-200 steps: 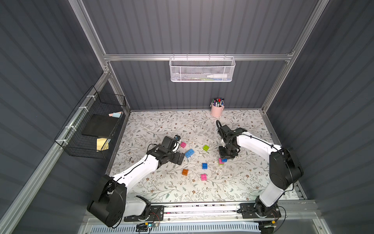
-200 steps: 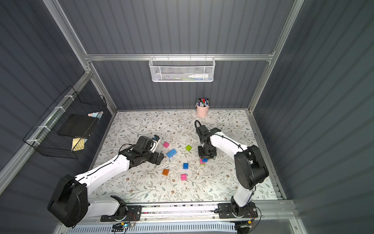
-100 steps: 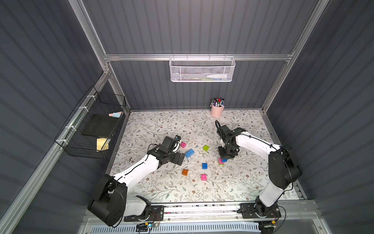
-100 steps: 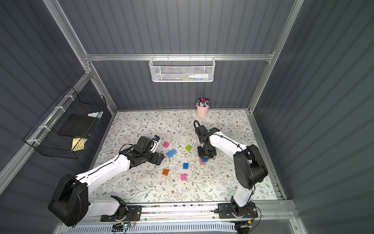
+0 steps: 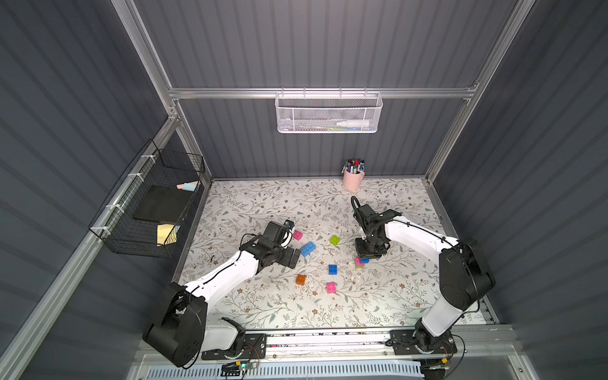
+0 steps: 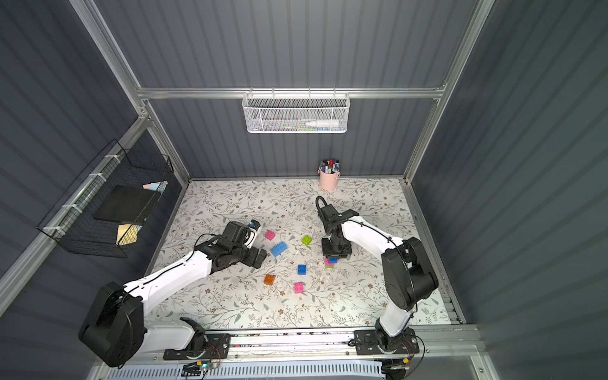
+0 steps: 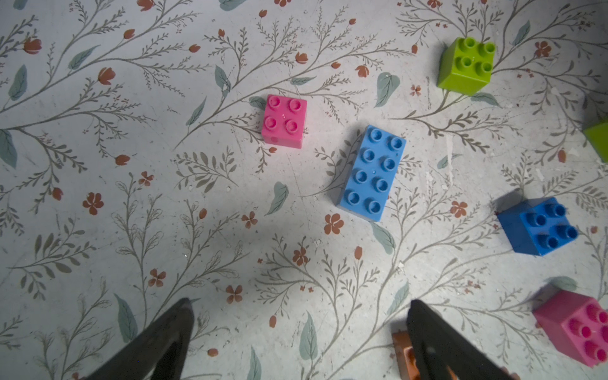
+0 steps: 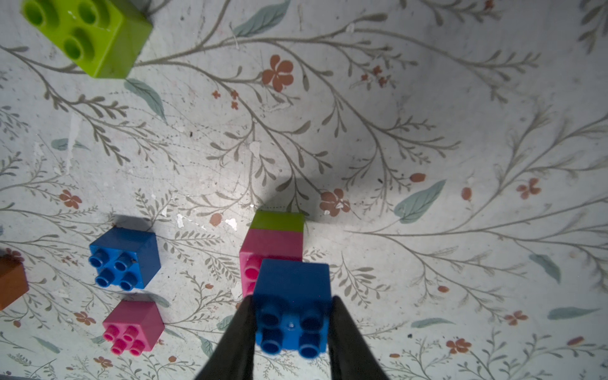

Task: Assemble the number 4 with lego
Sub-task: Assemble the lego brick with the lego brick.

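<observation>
My right gripper [image 8: 292, 297] is shut on a dark blue square lego brick [image 8: 292, 316]. That brick sits over part of a pink brick [image 8: 271, 245], which is stacked on a lime green one [image 8: 278, 221]. This small stack [image 5: 360, 262] stands directly under the right gripper [image 5: 370, 253]. My left gripper [image 7: 299, 302] is open and empty above the mat, near a long light blue brick [image 7: 372, 172] and a pink brick [image 7: 284, 121]. Loose on the mat lie a green brick [image 5: 335, 240], a blue one [image 5: 333, 269], an orange one [image 5: 301, 279] and a pink one [image 5: 331, 287].
A pink pen cup [image 5: 352, 179] stands at the back wall. A white mesh basket [image 5: 329, 113] hangs on the back wall above the mat. A black wire basket [image 5: 148, 210] hangs on the left wall. The orange brick [image 7: 403, 352] lies on the mat beyond one left finger.
</observation>
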You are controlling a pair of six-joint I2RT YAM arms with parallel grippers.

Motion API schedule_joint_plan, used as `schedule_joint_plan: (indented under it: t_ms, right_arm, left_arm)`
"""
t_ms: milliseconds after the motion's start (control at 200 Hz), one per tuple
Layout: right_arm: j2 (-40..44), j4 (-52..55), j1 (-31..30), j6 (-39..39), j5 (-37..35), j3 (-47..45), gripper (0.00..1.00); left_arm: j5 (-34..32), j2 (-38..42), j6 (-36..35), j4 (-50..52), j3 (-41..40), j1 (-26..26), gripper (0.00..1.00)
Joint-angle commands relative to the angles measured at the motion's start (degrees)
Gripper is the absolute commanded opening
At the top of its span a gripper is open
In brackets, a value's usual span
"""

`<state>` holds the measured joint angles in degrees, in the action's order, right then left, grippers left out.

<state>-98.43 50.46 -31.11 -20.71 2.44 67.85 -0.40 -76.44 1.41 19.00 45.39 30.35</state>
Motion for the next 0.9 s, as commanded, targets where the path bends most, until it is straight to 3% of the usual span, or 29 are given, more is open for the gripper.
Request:
schedule_joint_plan:
  t_ms: [0,310,730,895]
  right_arm:
    - [-8.25,-4.55,-0.68,-1.20,1.60,-7.63,0.22]
    - [-8.33,-0.90,-0.54,3.84,-4.50,-5.72,0.22]
    - [-6.04,-1.43,1.01,5.35,2.76,-6.80,0.23]
    - [-4.51,-1.31,2.04,5.06,1.65,-7.46,0.24]
  left_arm:
    - [-0.65,-0.63,-1.06,-0.11,1.55,0.41,1.00]
    - [-0.56,-0.81,-1.28,-0.21,1.55,0.41,0.99]
    - [-0.65,-0.81,-1.68,0.13,2.15,0.41,1.00]
    - [-0.56,-1.05,-1.76,-0.01,2.24,0.42,1.00]
